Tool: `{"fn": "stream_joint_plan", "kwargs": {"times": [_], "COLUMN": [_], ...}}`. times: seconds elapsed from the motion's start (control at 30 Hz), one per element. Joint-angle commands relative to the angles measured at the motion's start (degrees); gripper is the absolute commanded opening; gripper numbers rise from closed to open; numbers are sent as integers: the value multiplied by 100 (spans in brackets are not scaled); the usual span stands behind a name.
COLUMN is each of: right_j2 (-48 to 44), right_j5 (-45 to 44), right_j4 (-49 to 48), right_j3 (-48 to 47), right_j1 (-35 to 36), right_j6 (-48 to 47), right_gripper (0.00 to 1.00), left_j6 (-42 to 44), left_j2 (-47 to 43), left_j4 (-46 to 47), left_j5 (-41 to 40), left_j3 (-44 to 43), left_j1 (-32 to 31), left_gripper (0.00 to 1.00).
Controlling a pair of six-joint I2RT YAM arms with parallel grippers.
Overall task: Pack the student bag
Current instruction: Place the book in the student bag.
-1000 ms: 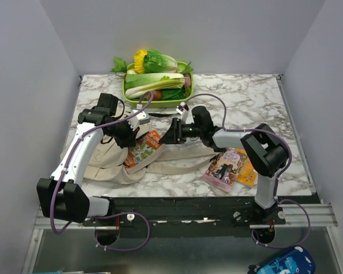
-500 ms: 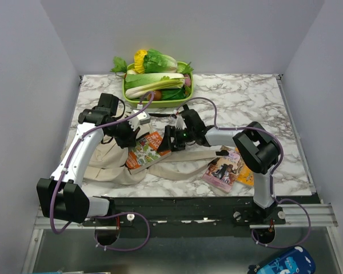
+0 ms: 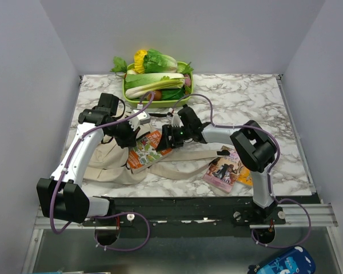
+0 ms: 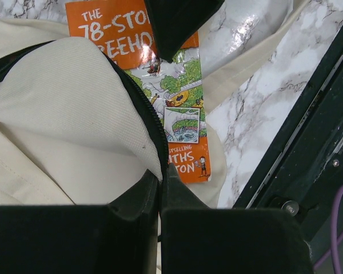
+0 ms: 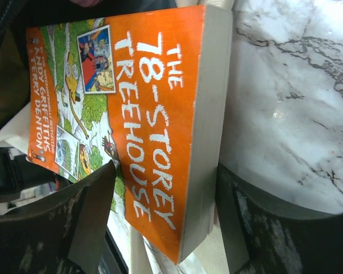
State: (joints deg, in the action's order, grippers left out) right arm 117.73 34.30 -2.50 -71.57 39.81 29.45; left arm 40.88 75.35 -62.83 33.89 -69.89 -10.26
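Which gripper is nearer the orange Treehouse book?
Right. The right gripper straddles the book; the left gripper pinches the student bag at its zip, beside the book.

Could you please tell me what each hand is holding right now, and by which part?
The left hand pinches the student bag at its zippered opening rim. The right hand straddles one end of the orange book; whether it grips cannot be told.

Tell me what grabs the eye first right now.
The bright orange book, The 78-Storey Treehouse, lies at the mouth of the beige bag left of centre, the open right hand straddling its end. The left hand pinches the bag's zipper edge; a green tray of vegetables sits at the table's back.
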Motion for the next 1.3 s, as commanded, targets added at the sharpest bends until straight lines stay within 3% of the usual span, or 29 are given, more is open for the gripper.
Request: {"fn": "stream_joint_plan", "kwargs": {"times": [0.0,0.07,0.2,0.27,0.47,0.57,0.6,0.63,1.0,1.27], "right_j2": [417,426,452,584,786,830,778,708,-48,-392], "right_j5": [565,796,1330,1701,2317,2423,2406,2275,746,-29], "right_j4": [-240,-777,-2215,-3166,-4318,-5197,-5329,-5574,-6060,-5042], "right_j3": [274,398,951,1049,1057,1119,1154,1215,1725,1313], "right_j1": [9,9,-113,-149,-202,-228,-315,-377,-676,-457], "right_j6": [156,516,1438,2087,2976,3626,3742,3839,4833,4921], "right_gripper": [69,61,34,33,33,17,5,3,1,1], "left_j6": [-28,-28,-37,-28,-28,-28,-28,-19,-37,-72], "left_j2": [-3,-3,6,-20,-82,-91,-82,-91,-64,-73], "left_j4": [192,201,210,218,262,289,289,289,332,403], "left_j5": [425,426,408,399,373,364,373,373,408,425], "left_j3": [-113,-87,-78,-69,1,28,28,19,45,72], "left_j1": [-64,-64,-72,-72,-72,-72,-72,-72,-81,-81], "left_gripper": [5,5,5,5,5,5,5,5,5,5]}}
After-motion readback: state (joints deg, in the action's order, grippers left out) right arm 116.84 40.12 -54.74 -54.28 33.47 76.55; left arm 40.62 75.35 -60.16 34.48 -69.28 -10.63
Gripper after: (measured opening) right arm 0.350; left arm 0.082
